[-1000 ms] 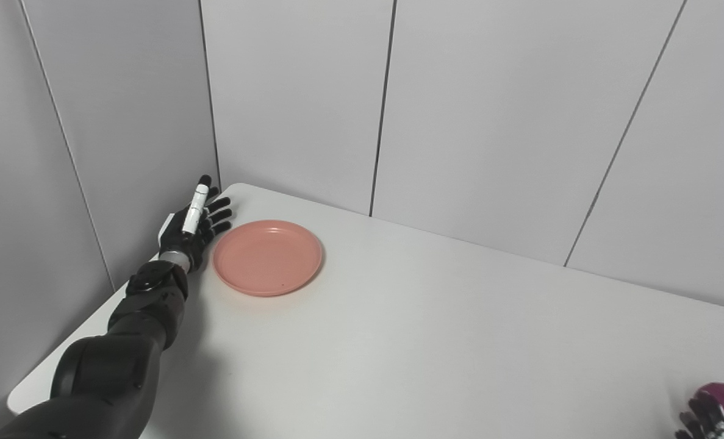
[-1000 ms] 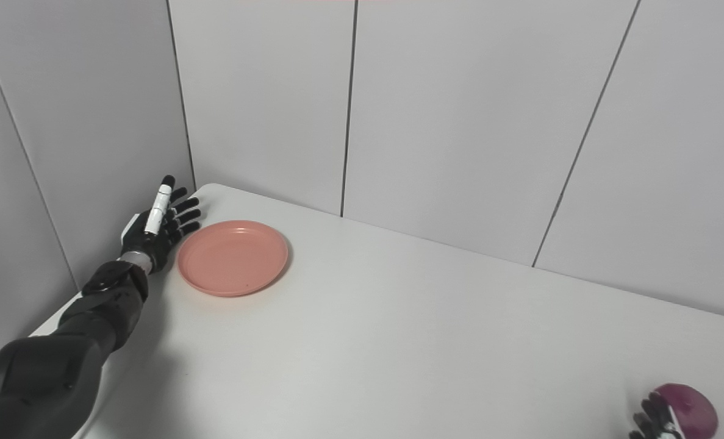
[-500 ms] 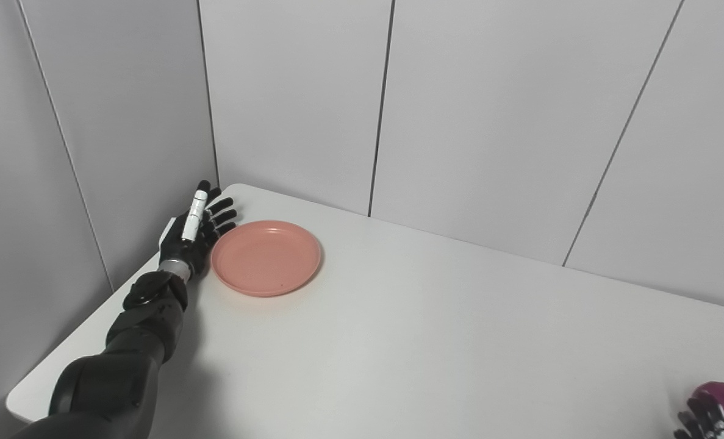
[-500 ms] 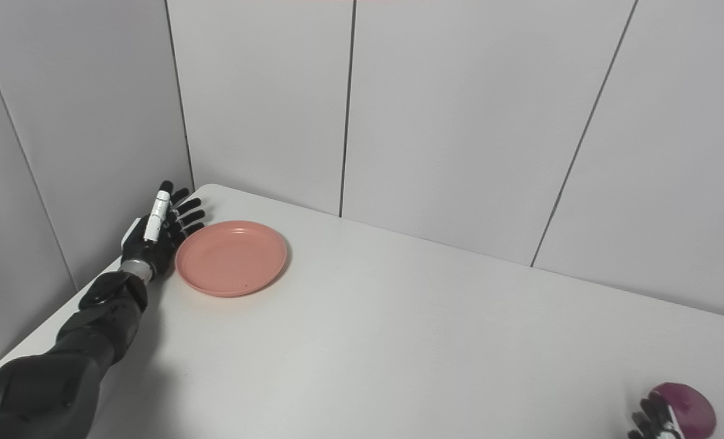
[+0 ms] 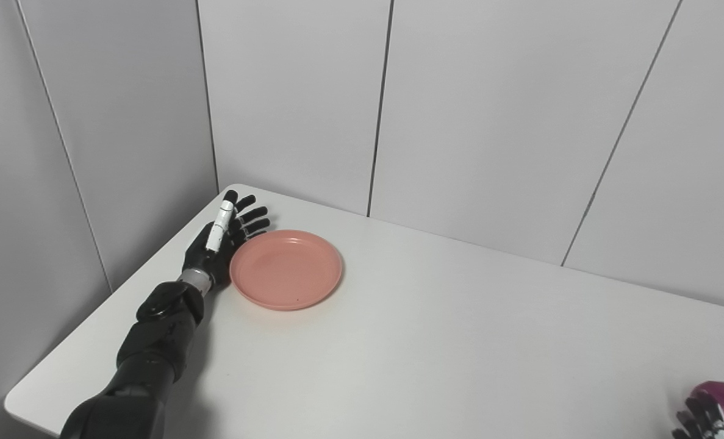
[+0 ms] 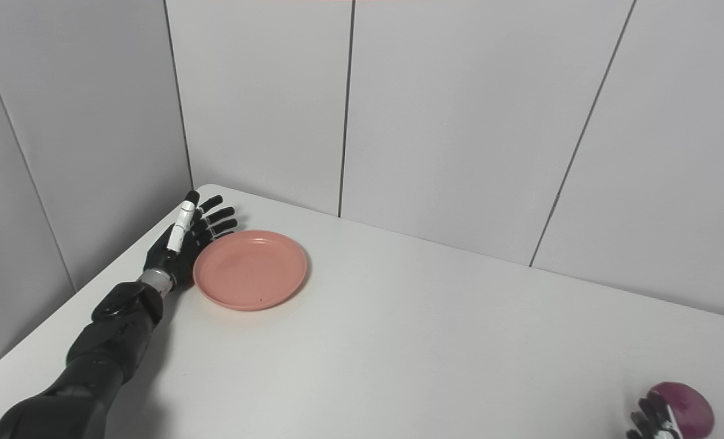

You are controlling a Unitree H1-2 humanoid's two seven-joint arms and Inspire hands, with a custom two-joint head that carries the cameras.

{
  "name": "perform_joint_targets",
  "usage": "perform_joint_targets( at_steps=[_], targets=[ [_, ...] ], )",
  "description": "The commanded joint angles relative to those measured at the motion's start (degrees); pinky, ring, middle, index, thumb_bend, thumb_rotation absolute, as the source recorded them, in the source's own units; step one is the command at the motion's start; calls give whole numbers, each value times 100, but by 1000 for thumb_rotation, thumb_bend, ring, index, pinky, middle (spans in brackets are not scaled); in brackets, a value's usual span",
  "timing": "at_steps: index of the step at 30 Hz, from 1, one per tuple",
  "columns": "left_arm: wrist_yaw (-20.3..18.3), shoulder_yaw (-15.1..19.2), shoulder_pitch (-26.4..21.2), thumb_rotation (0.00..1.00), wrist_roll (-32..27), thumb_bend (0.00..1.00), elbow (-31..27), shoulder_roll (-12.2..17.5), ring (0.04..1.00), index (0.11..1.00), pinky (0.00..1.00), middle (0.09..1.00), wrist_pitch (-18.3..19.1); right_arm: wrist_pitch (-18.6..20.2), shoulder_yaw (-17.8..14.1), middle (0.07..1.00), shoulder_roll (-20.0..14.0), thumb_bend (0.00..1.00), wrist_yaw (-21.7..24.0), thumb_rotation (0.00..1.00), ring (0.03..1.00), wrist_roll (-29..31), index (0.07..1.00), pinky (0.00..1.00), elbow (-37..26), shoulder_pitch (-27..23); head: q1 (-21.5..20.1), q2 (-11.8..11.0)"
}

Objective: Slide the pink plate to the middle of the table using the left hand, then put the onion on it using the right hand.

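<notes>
Left hand (image 5: pixel 218 244): fingers spread flat, holding nothing, set edge-on against the left rim of the plate (image 5: pixel 286 269), apparently touching. Left eye view: plate sits near the table's (image 5: pixel 435 341) far-left corner, well left of table centre. The hand lies left of the plate, so a push goes rightward and toward the near edge; bare tabletop on that side, no obstacle in the path. Far edge and walls close behind the plate, no room there.

Right eye view: same contact, hand (image 6: pixel 182 244) left of plate (image 6: pixel 250 269). Onion (image 6: pixel 685 408) far right of the plate, at the near-right corner. Right hand (image 6: pixel 648 424) just beside the onion, cut off by the frame; grip state cannot be judged, probably not yet closed on it.
</notes>
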Motion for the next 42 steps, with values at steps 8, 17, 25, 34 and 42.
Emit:
perform_joint_targets(
  at_steps=[8, 17, 25, 34, 42],
  targets=[
    [-203, -245, -4, 828, -21, 757, -842, -227, 814, 851, 831, 818, 417, 181, 61, 1000, 0, 795, -19, 926, 1000, -8, 995, 1000, -1, -68, -38, 1],
    [77, -374, 71, 848, 60, 700, -1478, -468, 796, 849, 803, 814, 831, 153, 109, 1000, 39, 774, -43, 922, 1000, -8, 995, 1000, -11, -75, -118, 13],
    [168, -623, 224, 834, 162, 619, -1802, -736, 811, 862, 812, 814, 1270, 76, 105, 1000, 67, 781, -43, 914, 1000, -7, 981, 1000, 48, -83, -153, 25],
    [95, -1067, 490, 813, 286, 626, -2303, -936, 821, 889, 806, 827, 1820, 23, 108, 997, 80, 792, -42, 914, 997, -43, 982, 1000, 89, -110, -183, 36],
    [222, -1315, 723, 808, 395, 652, -2763, -1098, 798, 865, 787, 809, 2089, -29, 112, 994, 82, 811, -20, 909, 995, -50, 982, 1000, 119, -118, -242, 69]
  ],
)
